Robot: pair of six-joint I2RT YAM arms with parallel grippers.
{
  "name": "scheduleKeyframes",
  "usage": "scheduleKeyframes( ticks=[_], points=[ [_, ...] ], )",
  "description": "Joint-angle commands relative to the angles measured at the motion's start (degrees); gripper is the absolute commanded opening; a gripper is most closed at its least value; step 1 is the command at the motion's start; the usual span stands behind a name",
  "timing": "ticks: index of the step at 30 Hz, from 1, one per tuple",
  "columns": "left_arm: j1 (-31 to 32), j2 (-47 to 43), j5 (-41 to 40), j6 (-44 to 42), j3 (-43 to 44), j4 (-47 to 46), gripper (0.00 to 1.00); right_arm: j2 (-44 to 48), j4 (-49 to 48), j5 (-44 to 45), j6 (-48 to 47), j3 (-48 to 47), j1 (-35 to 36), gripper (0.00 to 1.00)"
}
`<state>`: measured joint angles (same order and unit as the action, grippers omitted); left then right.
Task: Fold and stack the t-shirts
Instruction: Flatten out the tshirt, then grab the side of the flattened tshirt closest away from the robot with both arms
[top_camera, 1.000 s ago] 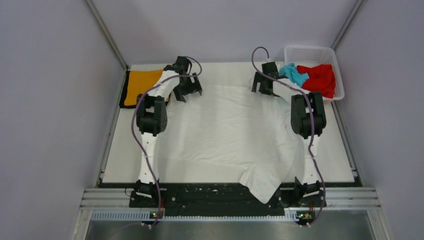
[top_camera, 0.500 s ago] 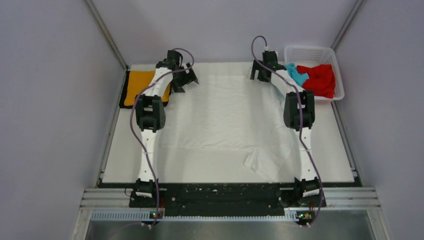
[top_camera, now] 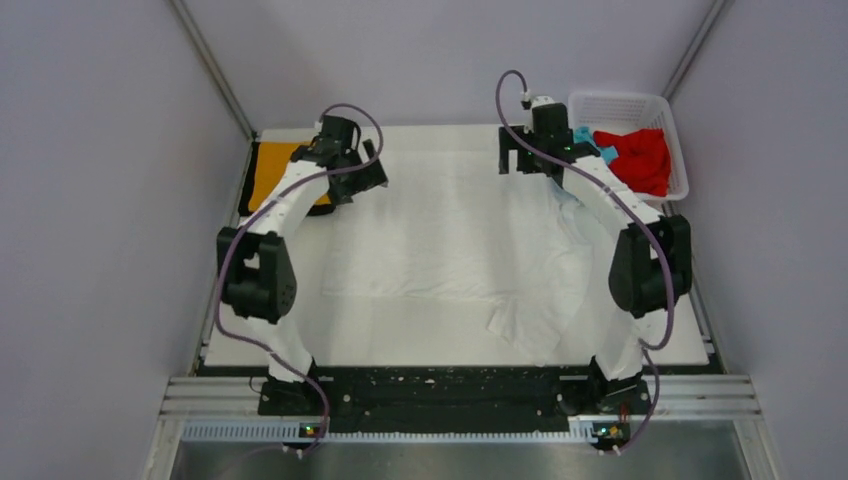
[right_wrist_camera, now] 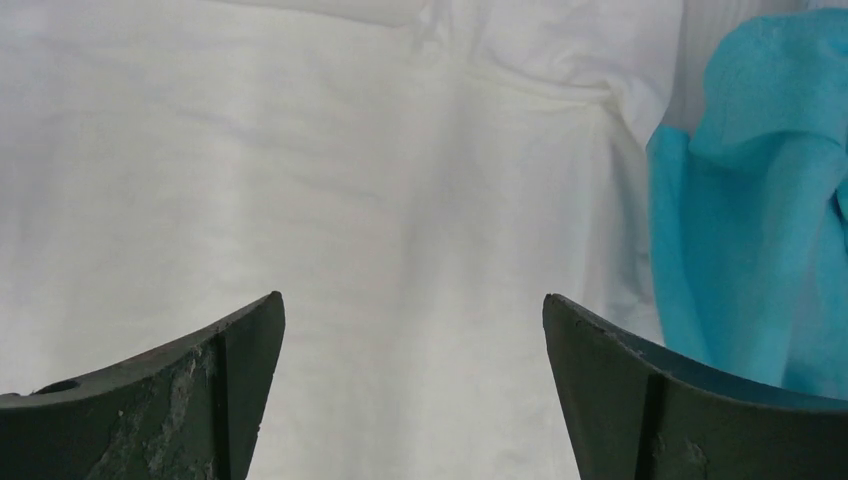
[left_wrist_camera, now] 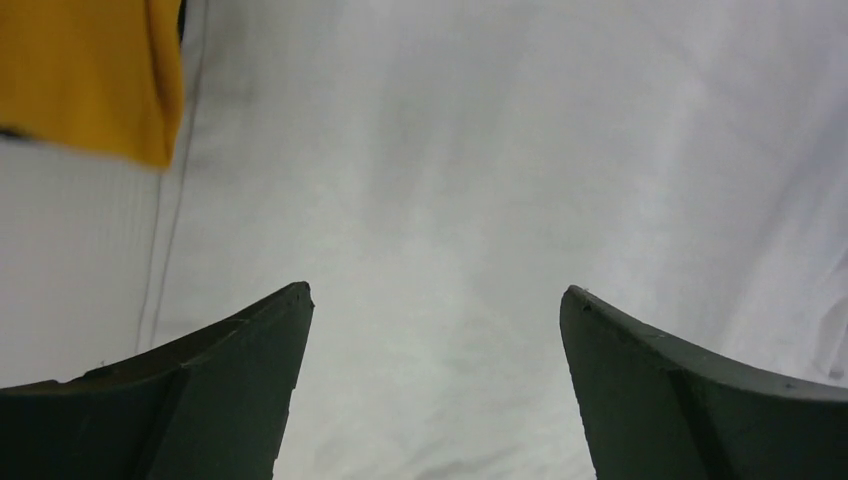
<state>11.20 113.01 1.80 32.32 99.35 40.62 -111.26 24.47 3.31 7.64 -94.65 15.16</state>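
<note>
A large white t-shirt (top_camera: 455, 240) lies spread over the middle of the table, one crumpled corner (top_camera: 525, 325) near the front. My left gripper (top_camera: 362, 172) hovers open over its far left part, white cloth (left_wrist_camera: 450, 200) below the jaws. My right gripper (top_camera: 522, 158) hovers open over its far right part (right_wrist_camera: 330, 200). A folded orange t-shirt (top_camera: 275, 175) with black trim lies at the far left (left_wrist_camera: 85, 75). A light blue t-shirt (top_camera: 592, 148) hangs over the basket's edge (right_wrist_camera: 755, 220). A red t-shirt (top_camera: 640, 158) lies in the basket.
The white lattice basket (top_camera: 620, 105) stands at the far right corner. Grey walls close in the table on three sides. A black rail (top_camera: 430, 385) with both arm bases runs along the front edge.
Both grippers have risen higher above the table and stayed open. The white t-shirt's front part has been drawn back from the front rail and lies flatter.
</note>
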Motion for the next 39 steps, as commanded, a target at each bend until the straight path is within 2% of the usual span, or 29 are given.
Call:
scheduleKeyframes(
  ticks=[1,3,6,12,14,19,25,29,39],
  points=[
    [0.14,-21.16,-9.93,6.5,-22.33,-3.27,0.98,13.08,-7.04,-0.95,0.41,12.43,1.59,0.99],
    [0.14,-28.36,-13.54,9.94,-33.06,-3.37,0.97,16.34,-8.44,-0.68,1.38,16.58,1.6,0.99],
    [0.05,-36.4,-17.11,15.34,-44.6,-1.02,0.95,20.19,-10.24,-0.89,2.69,21.02,1.61,0.99],
    [-0.1,-43.67,-18.97,22.53,-57.66,-1.73,0.85,24.1,-11.07,-1.37,6.29,25.81,1.59,0.99],
    [-0.68,-43.85,-20.34,24.31,-59.05,-2.49,0.77,25.09,-11.25,-1.36,7.51,26.87,1.57,0.99],
    [-2.39,-42.18,-20.52,25.79,-60.17,-8.07,0.69,27.17,-10.74,-2.86,8.9,28.39,1.58,0.99],
    [-3.9,-37.72,-17.81,26.58,-60.9,-11.86,0.48,31.19,-10.24,-1.22,10.89,32.59,1.58,0.99],
    [-3.91,-37.02,-18.22,26.45,-61.09,-9.76,0.45,33.44,-7.9,1.96,11.07,33.88,1.6,0.99],
    [-3.91,-39.03,-20.28,25.67,-60.72,-3.02,0.44,35.94,-6.25,3.38,12.27,36.76,1.6,0.99]
  ],
)
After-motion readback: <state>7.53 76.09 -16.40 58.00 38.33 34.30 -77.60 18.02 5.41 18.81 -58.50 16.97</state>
